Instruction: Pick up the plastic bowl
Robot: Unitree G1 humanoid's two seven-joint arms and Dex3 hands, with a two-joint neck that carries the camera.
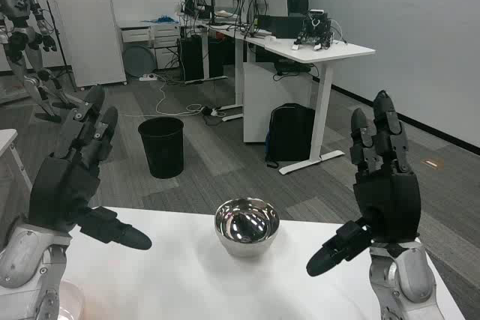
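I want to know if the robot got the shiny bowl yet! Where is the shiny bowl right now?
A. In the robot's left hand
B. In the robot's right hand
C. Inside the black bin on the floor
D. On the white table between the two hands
D: the shiny bowl sits on the white table, untouched, with the left hand and right hand raised open on either side.

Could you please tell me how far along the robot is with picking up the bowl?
Nothing looks done yet. The shiny bowl sits upright on the white table, untouched. In hand: the left hand and right hand are raised, open and empty, either side of it and apart from it. Left to do: reach in, grip the bowl and lift it.
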